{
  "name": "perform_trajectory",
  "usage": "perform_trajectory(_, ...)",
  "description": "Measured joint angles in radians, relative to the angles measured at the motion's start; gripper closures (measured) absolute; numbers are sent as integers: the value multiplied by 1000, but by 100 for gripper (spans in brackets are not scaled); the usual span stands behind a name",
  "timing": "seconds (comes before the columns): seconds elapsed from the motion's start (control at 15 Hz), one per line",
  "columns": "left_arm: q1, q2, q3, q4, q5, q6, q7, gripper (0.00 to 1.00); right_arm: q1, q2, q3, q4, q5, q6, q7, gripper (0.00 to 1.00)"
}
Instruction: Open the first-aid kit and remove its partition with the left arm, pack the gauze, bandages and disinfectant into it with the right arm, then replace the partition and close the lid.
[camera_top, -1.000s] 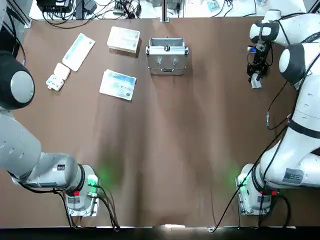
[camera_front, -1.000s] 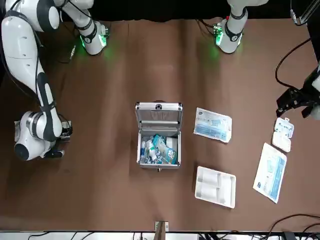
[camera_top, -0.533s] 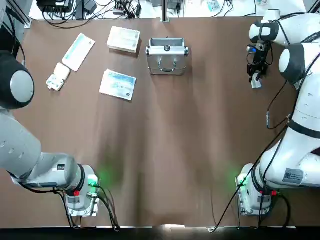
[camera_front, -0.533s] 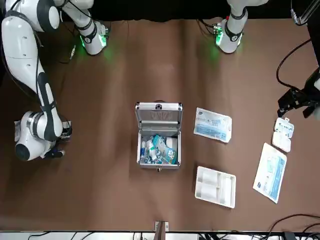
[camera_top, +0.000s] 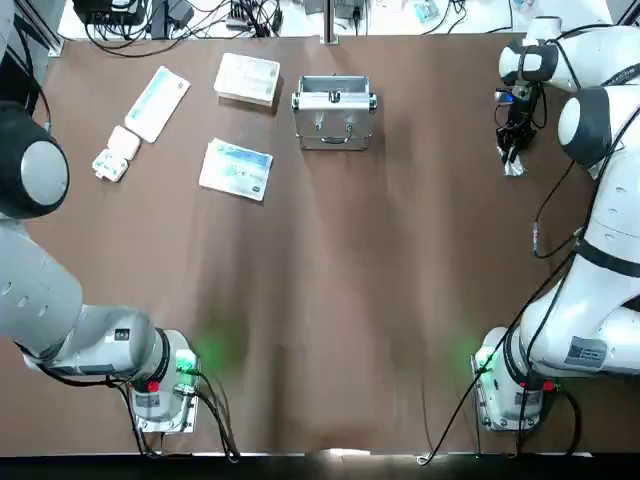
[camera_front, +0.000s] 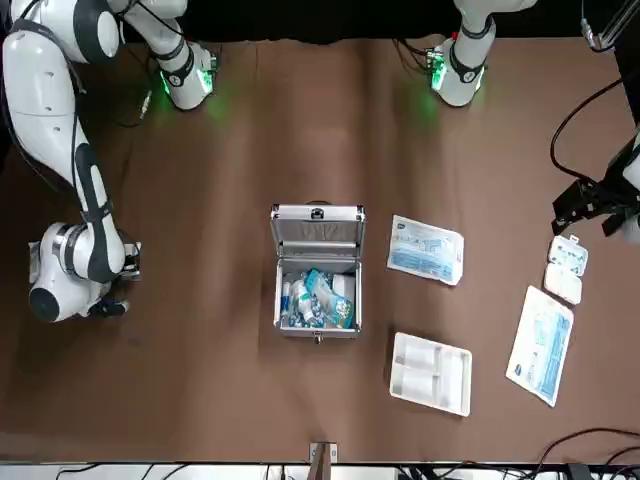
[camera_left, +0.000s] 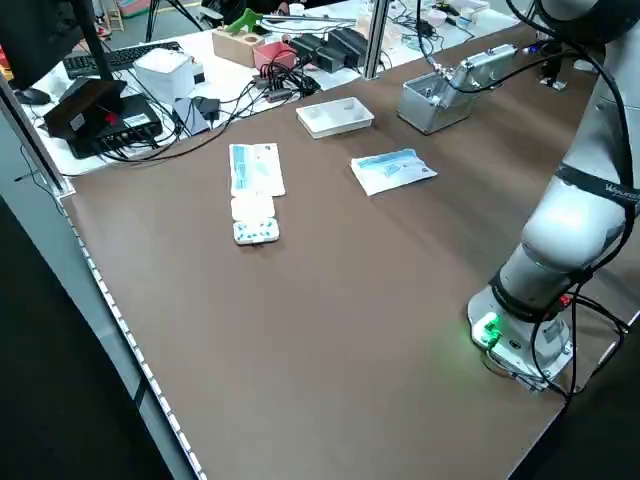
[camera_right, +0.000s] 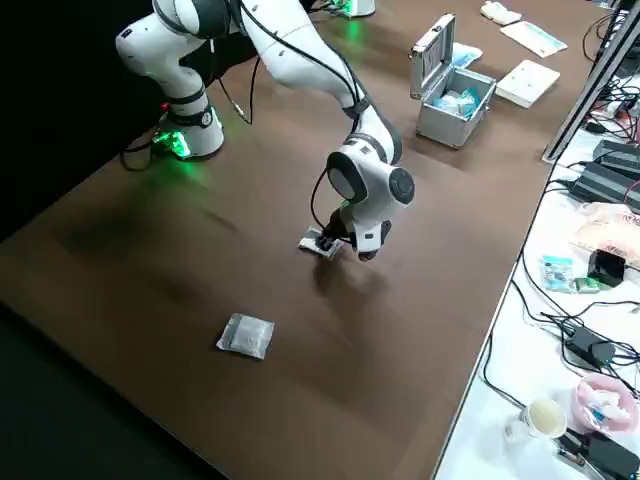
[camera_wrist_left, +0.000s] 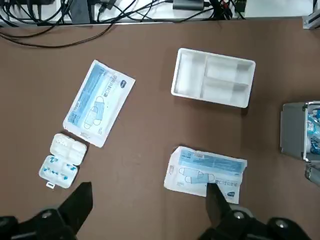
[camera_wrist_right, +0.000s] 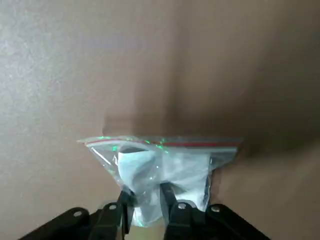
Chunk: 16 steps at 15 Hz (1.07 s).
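The first-aid kit (camera_front: 316, 268) stands open at the table's far middle, its lid (camera_right: 430, 48) upright and blue-white packets inside. I cannot pick out the disinfectant among them. The cream partition (camera_front: 431, 373) lies on the table beside the kit (camera_top: 335, 112). At the robot's far right, my right gripper (camera_wrist_right: 145, 195) is shut on a clear zip bag (camera_wrist_right: 165, 167) holding white gauze or bandage, low over the table (camera_right: 333, 240). A second zip bag (camera_right: 245, 335) lies farther right. My left gripper (camera_wrist_left: 148, 212) hovers open high over the left items.
Left of the kit lie a flat blue-white packet (camera_top: 236, 169), a long white-blue pouch (camera_top: 157, 103) and a small white pill box (camera_top: 116, 153). Cables and equipment crowd the bench beyond the table's far edge (camera_top: 320, 38).
My right gripper has shifted slightly while staying shut on the zip bag. The left arm and the other things have kept their places.
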Motion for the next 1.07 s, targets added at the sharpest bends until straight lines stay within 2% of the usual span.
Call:
perform_trajectory(0.47,0,0,0,-39,0,0,0,0,-4,1,-4,14,-1,4,0,77)
perform_trajectory(0.6,0,1,0,-52,0,0,0,0,-4,1,-4,15,-1,4,0,80)
perform_trajectory(0.67,0,1,0,-56,0,0,0,0,-5,1,-5,16,-2,3,1,88)
perform_trajectory(0.87,-1,1,-1,-59,0,2,0,0,-5,1,-5,19,-2,-5,1,96)
perform_trajectory(1.07,-1,10,-5,-65,0,32,0,0,-2,1,-3,21,-2,-6,1,96)
